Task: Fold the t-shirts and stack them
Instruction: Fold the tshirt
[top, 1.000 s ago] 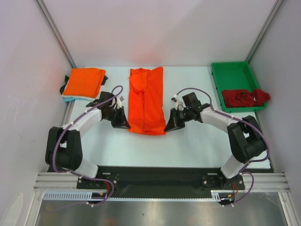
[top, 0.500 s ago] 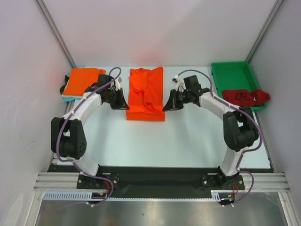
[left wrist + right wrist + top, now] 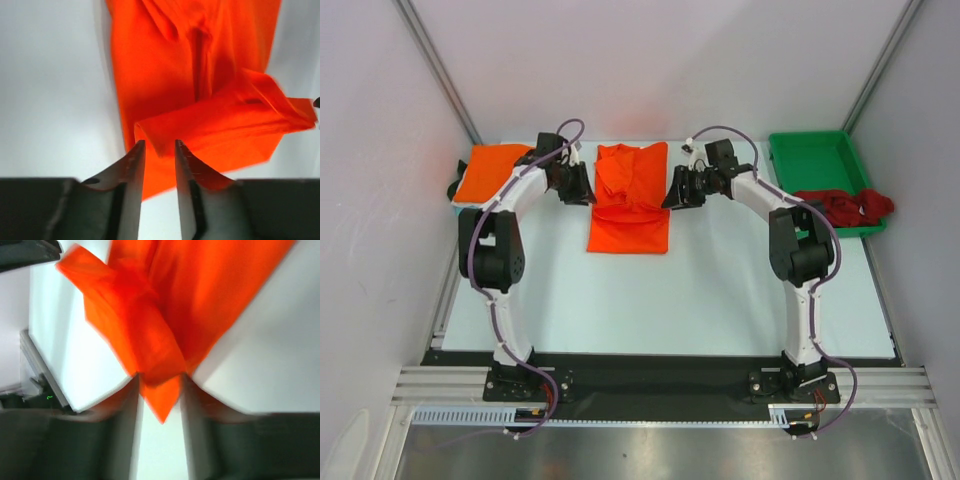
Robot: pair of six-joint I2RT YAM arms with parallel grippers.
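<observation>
The orange t-shirt (image 3: 628,225) lies mid-surface (image 3: 720,290), its near end folded over. A fold corner is being released by the left tool (image 3: 158,144). The right tool (image 3: 160,378), though blurred, seems to be releasing the cloth too.

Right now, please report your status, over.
Left gripper and right gripper opening, releasing orange shirt. Near part lifted and doubled back. Nothing blocks the fold.

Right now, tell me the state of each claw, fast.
Left claw: opening, releasing the folded-over edge of the middle orange t-shirt.
Right claw: opening, releasing the same t-shirt; picture blurred.
</observation>
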